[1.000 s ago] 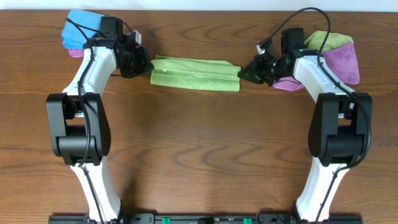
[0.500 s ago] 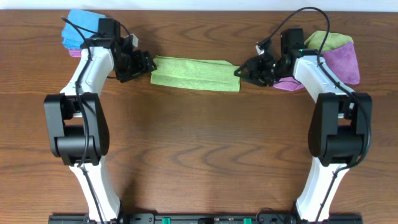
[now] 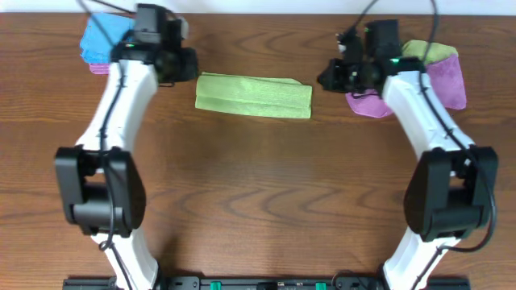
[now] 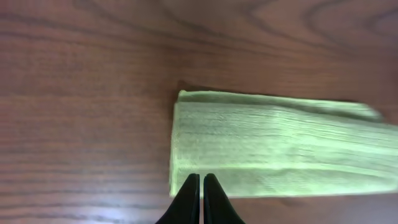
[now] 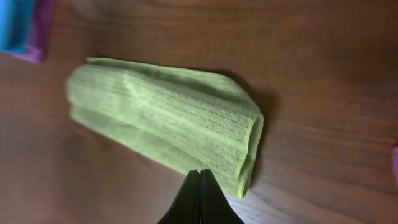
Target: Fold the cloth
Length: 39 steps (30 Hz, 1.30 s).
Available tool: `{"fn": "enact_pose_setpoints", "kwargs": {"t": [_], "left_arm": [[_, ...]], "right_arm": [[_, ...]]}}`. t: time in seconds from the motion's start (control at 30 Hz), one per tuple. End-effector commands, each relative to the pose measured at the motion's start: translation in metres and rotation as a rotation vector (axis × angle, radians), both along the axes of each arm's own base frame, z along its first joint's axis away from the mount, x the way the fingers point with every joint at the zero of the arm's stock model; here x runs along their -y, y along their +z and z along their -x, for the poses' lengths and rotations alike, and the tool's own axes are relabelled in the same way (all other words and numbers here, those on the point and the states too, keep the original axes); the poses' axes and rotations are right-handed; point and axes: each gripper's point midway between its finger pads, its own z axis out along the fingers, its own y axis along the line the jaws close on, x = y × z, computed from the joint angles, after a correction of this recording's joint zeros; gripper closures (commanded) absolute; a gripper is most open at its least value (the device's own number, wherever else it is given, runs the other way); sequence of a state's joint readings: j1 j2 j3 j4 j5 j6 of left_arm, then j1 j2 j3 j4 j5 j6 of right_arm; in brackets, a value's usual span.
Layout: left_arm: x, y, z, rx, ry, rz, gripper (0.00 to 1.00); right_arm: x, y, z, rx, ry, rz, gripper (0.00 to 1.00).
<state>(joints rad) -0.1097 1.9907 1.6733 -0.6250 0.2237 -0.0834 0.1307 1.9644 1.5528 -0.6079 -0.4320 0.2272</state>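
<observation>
Brown wood-grain table [image 3: 258, 185]. On it: 1 lime-green microfibre cloth [image 3: 253, 95], folded into a long strip, lying flat at centre-back btwn the 2 arms. Back-left corner: 1 blue cloth [image 3: 101, 36] over 1 pink-purple cloth [image 3: 98, 68]. Back-right: 1 purple cloth [image 3: 447, 76] w/ 1 yellower-green cloth [image 3: 427, 50]. Left gripper [image 4: 201, 196]: tips pressed together, nothing btwn them, near its end of the strip. Right gripper [image 5: 200, 193]: same, closed tight, empty, by the other end.
</observation>
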Motion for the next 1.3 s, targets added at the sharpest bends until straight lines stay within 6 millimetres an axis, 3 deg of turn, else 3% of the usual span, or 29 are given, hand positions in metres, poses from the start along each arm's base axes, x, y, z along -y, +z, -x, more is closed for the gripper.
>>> {"fn": "enact_pose_setpoints", "kwargs": {"t": [0.0, 0.2, 0.53, 0.7, 0.93, 1.2, 1.27], "left_arm": [[-0.009, -0.031, -0.007, -0.014, 0.033, -0.201, 0.94], [0.014, -0.063, -0.023, 0.006, 0.007, -0.211, 0.94], [0.018, -0.085, -0.021, -0.027, 0.012, -0.204, 0.94], [0.017, -0.109, -0.016, -0.076, 0.009, -0.208, 0.95], [0.016, -0.146, 0.006, -0.197, -0.006, -0.234, 0.94], [0.003, -0.158, 0.064, -0.453, 0.094, -0.25, 0.94], [0.002, -0.159, 0.07, -0.48, 0.106, -0.254, 0.94]], "right_arm": [[0.001, -0.027, -0.006, 0.024, -0.03, 0.228, 0.99], [-0.013, -0.042, -0.02, 0.064, -0.022, 0.24, 0.98], [-0.019, -0.092, -0.017, -0.016, 0.001, 0.24, 0.99], [-0.02, -0.114, -0.01, -0.071, 0.012, 0.24, 0.99], [-0.02, -0.125, -0.003, -0.109, 0.02, 0.246, 0.99], [-0.021, -0.123, -0.006, -0.09, 0.031, 0.248, 0.99], [-0.021, -0.123, -0.007, -0.078, 0.044, 0.253, 0.98]]}}
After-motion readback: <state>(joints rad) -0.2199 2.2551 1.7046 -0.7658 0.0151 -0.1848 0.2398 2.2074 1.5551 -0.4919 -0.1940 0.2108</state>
